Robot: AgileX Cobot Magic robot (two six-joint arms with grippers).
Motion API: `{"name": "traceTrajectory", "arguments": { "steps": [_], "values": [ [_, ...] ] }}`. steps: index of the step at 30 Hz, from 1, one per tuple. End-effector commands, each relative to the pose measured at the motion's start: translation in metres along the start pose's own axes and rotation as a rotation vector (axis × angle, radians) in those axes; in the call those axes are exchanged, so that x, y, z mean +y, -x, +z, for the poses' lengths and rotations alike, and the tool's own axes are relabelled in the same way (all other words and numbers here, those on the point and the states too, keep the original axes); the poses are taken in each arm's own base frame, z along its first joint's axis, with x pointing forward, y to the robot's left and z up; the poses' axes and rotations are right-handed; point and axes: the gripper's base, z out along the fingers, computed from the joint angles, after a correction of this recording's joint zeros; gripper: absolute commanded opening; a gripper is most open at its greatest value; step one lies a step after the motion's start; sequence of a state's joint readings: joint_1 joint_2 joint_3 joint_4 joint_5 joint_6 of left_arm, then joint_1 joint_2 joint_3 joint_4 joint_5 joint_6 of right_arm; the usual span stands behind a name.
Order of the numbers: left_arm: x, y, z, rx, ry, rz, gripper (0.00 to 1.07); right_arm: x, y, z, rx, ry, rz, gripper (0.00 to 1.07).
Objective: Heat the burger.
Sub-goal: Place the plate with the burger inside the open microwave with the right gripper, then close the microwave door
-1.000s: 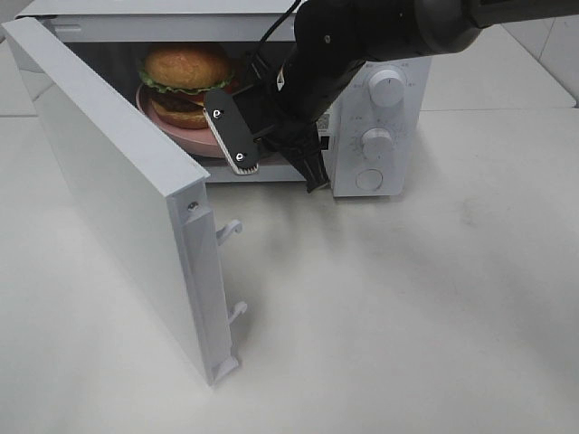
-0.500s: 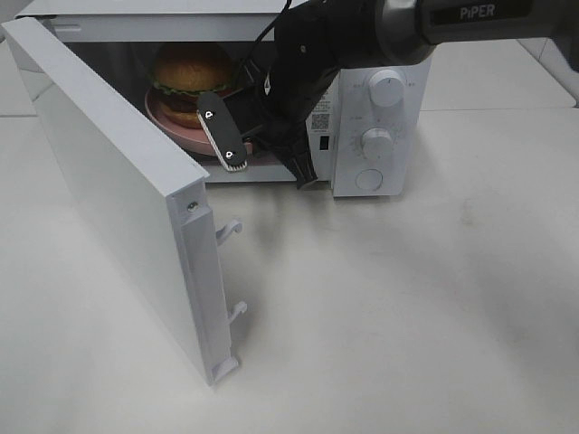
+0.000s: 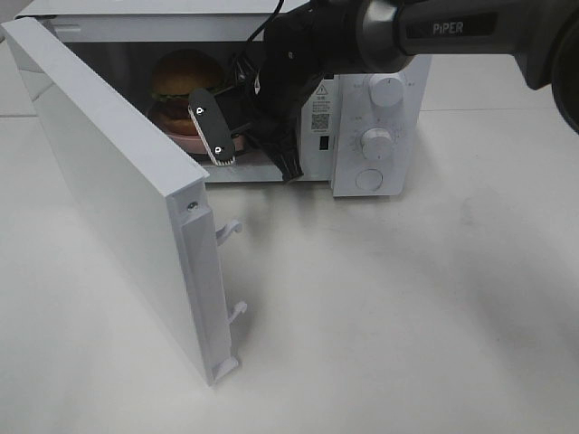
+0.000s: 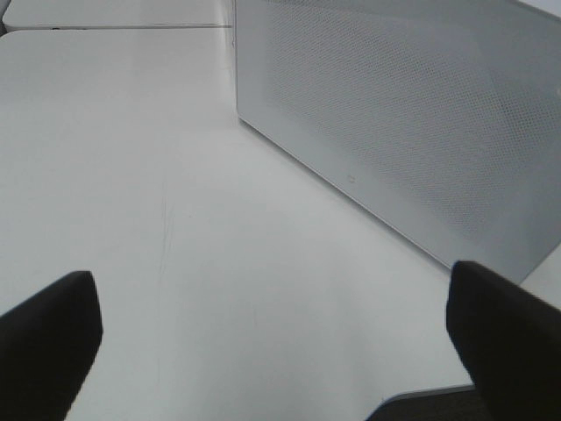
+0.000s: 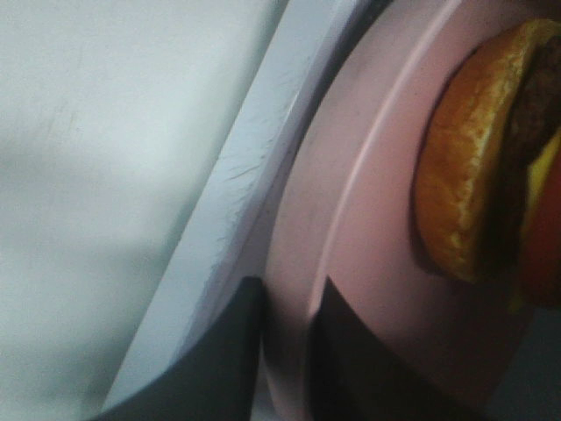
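Golden burger [image 5: 473, 158] on plate [image 5: 368, 263], just beyond right end effector [image 5: 287, 294] (inside microwave [image 3: 380, 108]).

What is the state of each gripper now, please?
Left gripper: open, empty.
Right gripper: jaws astride the rim of the pink plate; grip cannot be told.

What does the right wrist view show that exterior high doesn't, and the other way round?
Right wrist only: the right end effector straddling the pink plate's rim at the front sill, and the burger's bottom bun, patty and cheese close up. Whether it grips the rim is unclear. Exterior high only: the open door, the control knobs, the burger's domed top bun, and the whole arm extended into the opening. Both: the burger on the plate inside the microwave.
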State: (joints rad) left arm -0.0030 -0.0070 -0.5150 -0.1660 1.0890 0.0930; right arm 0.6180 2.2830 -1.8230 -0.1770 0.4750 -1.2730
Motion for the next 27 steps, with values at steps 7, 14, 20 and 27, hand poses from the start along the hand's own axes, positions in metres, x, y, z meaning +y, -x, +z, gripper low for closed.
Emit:
{"name": "traceTrajectory", "arguments": {
  "steps": [7,14,20,27],
  "values": [
    [0.0,0.001,-0.002,-0.03,-0.005,0.002,1.0,-0.009,0.006,-0.01,-0.037,-0.033,0.05,0.49],
    [0.0,0.001,-0.002,-0.03,-0.005,0.002,1.0,-0.003,0.004,-0.015,-0.033,0.001,0.065,0.5],
    [0.0,0.001,-0.002,-0.03,-0.005,0.002,1.0,0.003,0.004,-0.029,-0.066,-0.021,0.113,0.54],
    [0.0,0.001,-0.002,-0.03,-0.005,0.002,1.0,0.01,0.003,-0.037,-0.08,-0.027,0.181,0.72]
  ]
}}
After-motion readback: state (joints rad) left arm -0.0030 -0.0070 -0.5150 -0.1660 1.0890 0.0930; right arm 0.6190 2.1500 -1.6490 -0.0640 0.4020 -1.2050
